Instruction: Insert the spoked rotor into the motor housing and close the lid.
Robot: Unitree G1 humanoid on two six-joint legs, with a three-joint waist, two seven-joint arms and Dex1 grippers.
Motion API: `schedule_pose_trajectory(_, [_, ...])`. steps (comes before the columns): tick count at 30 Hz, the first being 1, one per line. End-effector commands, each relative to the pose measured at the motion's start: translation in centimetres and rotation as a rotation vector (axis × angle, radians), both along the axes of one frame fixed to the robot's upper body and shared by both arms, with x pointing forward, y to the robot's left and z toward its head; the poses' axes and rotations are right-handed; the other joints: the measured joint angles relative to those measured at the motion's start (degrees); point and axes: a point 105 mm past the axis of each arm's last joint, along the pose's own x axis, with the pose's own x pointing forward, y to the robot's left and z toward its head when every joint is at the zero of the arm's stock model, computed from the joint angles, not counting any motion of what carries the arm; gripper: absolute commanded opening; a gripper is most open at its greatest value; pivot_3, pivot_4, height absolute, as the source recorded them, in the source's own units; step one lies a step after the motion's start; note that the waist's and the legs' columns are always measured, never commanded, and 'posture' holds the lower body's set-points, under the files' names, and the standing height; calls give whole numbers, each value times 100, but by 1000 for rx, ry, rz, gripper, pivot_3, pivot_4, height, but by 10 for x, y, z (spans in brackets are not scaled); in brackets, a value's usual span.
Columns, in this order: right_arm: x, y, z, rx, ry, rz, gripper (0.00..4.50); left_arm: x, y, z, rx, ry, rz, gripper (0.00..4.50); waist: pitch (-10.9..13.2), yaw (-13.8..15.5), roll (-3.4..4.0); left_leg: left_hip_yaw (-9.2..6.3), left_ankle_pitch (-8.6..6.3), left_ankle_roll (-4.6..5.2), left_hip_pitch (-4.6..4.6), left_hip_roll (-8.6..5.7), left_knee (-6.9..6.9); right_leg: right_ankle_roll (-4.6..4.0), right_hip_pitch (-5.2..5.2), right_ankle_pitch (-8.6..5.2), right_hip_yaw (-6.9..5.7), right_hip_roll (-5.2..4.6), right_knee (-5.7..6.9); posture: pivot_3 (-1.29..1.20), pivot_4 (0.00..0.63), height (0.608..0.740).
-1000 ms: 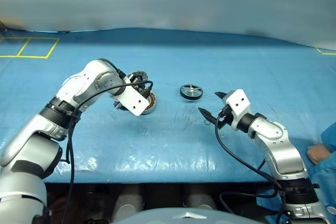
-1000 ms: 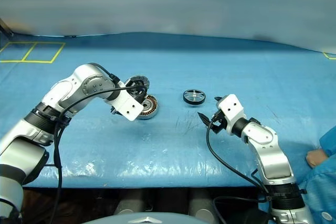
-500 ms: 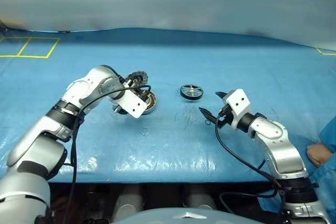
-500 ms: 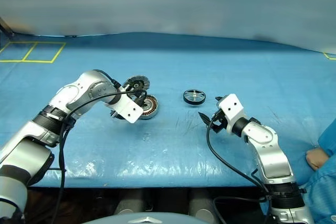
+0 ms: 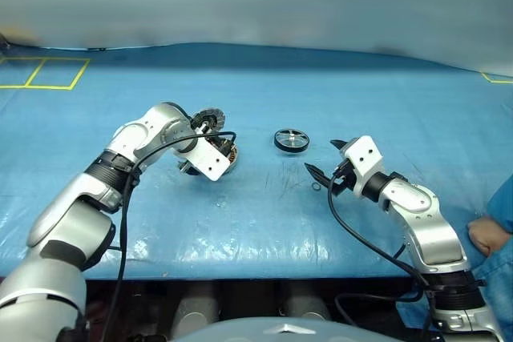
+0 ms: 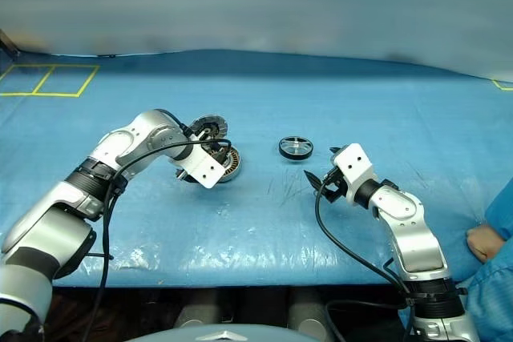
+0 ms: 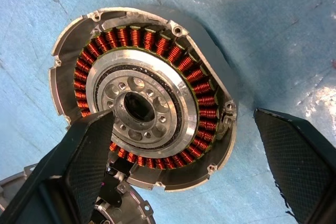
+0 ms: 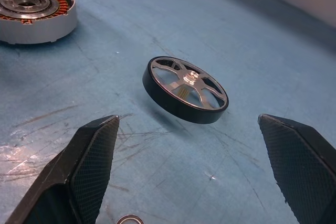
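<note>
Copper windings of the motor housing (image 7: 142, 100) are exposed between the wide-open left gripper (image 7: 194, 182), while the spoked rotor (image 8: 185, 88) is framed beyond the wide-open right gripper (image 8: 199, 171), a small ring (image 8: 127, 219) lying near it.

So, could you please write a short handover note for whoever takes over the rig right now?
Left gripper: open, empty, poised over the motor housing.
Right gripper: open, empty, facing the spoked rotor.
The rotor lies on the blue table cover, apart from the housing. The lid stands open at the housing's far edge.
Done: nothing inserted.
Left: pick up rotor, seat it in housing, close lid.
</note>
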Motion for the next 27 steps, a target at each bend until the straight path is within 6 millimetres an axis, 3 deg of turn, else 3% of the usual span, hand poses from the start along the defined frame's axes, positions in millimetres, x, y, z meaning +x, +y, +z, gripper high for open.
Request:
schedule_pose_trajectory(1, [3, 0, 14, 4, -62, 0, 4500, -2, 5, -7, 63, 27, -10, 3904, 0, -3, 0, 0, 0, 0, 0, 0, 0, 0, 0, 0, 0, 0, 0, 0, 150, 740])
schedule_pose_trajectory(5, [3, -1, 14, 5, -64, -6, 4500, -4, 8, -13, 74, 42, -6, 2758, -7, 0, 8, 1, 0, 0, 11, 0, 0, 1, 8, -1, 2, 0, 2, 0, 150, 740])
schedule_pose_trajectory(16, [3, -1, 13, 4, -63, -6, 4500, -10, 14, -24, 84, 71, -4, 2758, -10, 8, 10, 0, 6, 0, 21, 2, 9, 6, 19, -3, 3, 0, 8, 0, 150, 740])
schedule_pose_trajectory(22, [3, -1, 13, 1, -62, -5, 4500, -8, 10, -21, 68, 46, -16, 1403, -13, 13, 15, 2, 7, 0, 25, 2, 9, 6, 22, -2, 4, -1, 9, 0, 150, 740])
schedule_pose_trajectory(27, [3, -1, 12, -2, -58, 0, 4500, -5, 3, -15, 36, 14, -26, 1390, -13, 15, 15, 1, 16, 3, 26, 2, 9, 6, 22, -1, 4, -1, 11, 0, 150, 740])
